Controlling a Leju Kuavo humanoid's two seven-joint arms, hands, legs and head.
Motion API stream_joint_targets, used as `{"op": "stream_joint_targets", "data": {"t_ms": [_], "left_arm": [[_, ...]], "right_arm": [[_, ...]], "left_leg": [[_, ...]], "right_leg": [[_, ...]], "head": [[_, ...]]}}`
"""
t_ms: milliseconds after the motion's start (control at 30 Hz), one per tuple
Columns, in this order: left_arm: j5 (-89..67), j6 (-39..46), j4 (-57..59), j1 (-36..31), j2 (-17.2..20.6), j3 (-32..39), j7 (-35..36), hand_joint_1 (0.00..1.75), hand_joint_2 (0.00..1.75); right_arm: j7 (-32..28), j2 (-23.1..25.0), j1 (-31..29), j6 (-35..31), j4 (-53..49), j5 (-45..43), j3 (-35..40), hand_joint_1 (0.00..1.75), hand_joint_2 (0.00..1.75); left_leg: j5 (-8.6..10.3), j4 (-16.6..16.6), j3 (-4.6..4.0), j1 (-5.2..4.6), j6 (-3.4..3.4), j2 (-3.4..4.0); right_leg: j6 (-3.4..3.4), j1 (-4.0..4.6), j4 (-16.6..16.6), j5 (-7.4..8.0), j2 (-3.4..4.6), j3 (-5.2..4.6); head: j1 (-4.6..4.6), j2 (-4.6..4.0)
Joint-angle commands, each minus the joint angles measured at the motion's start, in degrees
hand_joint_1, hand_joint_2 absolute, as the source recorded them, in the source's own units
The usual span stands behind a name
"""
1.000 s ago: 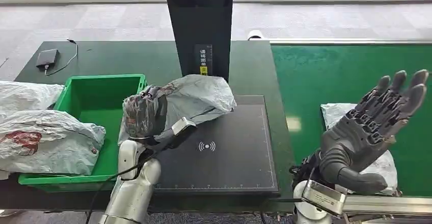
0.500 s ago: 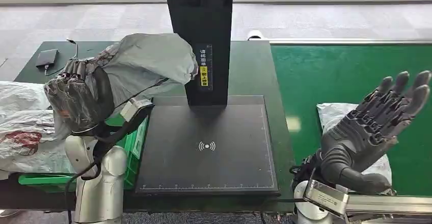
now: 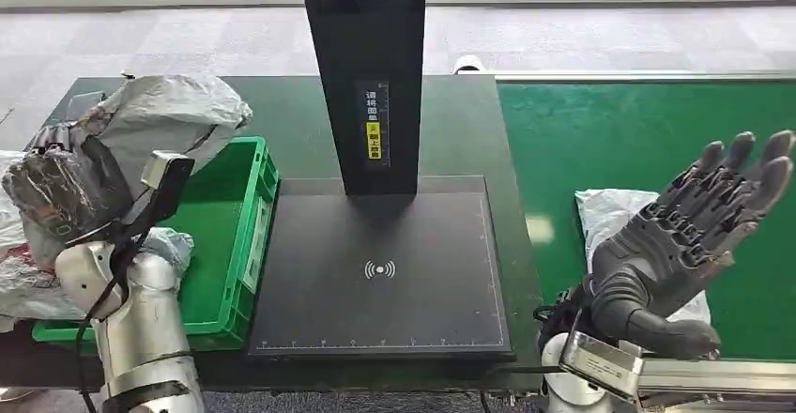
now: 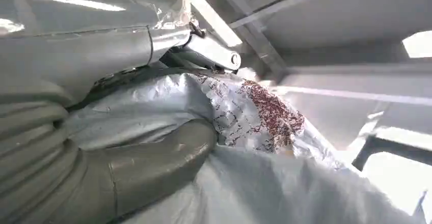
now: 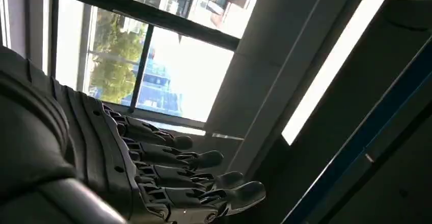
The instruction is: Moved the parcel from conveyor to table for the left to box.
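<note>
My left hand (image 3: 61, 192) grips a grey plastic parcel (image 3: 169, 113) and holds it in the air over the far left part of the green bin (image 3: 239, 244). In the left wrist view the parcel (image 4: 254, 147) with its red print lies against the thumb (image 4: 153, 168). My right hand (image 3: 690, 244) is raised above the green conveyor (image 3: 638, 141), palm up, fingers spread and holding nothing; its fingers (image 5: 173, 178) point toward the ceiling in the right wrist view. Another grey parcel (image 3: 615, 216) lies on the belt partly behind that hand.
More grey parcels (image 3: 23, 272) with red print lie at the bin's left side. A black scanner pad (image 3: 380, 272) with a tall black post (image 3: 366, 66) sits mid-table. A small black device with a cable (image 3: 80, 103) lies at the table's far left corner.
My left arm has lifted the parcel off the scanner pad and swung it leftward over the bin. The right hand has stayed in place.
</note>
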Motion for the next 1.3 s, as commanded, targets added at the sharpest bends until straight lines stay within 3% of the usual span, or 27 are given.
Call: {"op": "stream_joint_targets", "data": {"t_ms": [33, 133, 800, 833, 1300], "left_arm": [[-2.0, 0.1, 11.2, -6.7, -0.3, 14.1, 1.8, 1.75, 1.75], [-4.5, 0.1, 13.8, -7.4, 0.8, 16.2, 5.6, 1.75, 1.75], [-3.9, 0.1, 14.8, -7.9, 1.5, 18.4, 5.0, 1.75, 1.75], [-3.1, 0.1, 14.1, -7.9, 1.3, 19.1, 4.1, 0.0, 1.75], [3.7, 0.1, 13.5, -9.9, -0.3, 23.0, -4.9, 0.0, 1.75]], "right_arm": [[0.0, 2.3, 6.0, 0.0, 2.6, -0.1, 0.4, 0.0, 0.0], [0.0, 2.3, 5.8, 0.0, 4.2, -0.1, 0.7, 0.0, 0.0], [0.0, 2.3, 5.3, 0.0, 5.6, 0.1, 1.1, 0.0, 0.0], [0.0, 2.3, 5.3, 0.0, 5.7, 0.0, 1.2, 0.0, 0.0], [0.0, 2.3, 5.1, 0.0, 6.7, -0.2, -0.3, 0.0, 0.0]], "left_leg": [[-0.01, -0.1, 0.13, 0.04, 0.01, -0.17], [-0.03, -0.1, 0.14, 0.08, 0.01, -0.18], [-0.04, -0.2, 0.33, 0.09, 0.02, -0.16], [-0.05, -0.2, 0.37, 0.12, 0.01, -0.15], [-0.04, -0.1, 0.25, 0.11, 0.01, -0.16]], "right_leg": [[-0.01, 0.01, -0.1, -0.07, -0.17, 0.19], [-0.02, 0.04, -0.1, -0.06, -0.18, 0.25], [-0.05, 0.09, -0.2, -0.07, -0.18, 0.42], [-0.06, 0.11, -0.2, -0.08, -0.18, 0.47], [-0.06, 0.1, -0.2, -0.06, -0.18, 0.34]], "head": [[0.0, -0.02], [0.0, 0.0], [0.02, 0.0], [0.0, 0.0], [0.02, 0.0]]}}
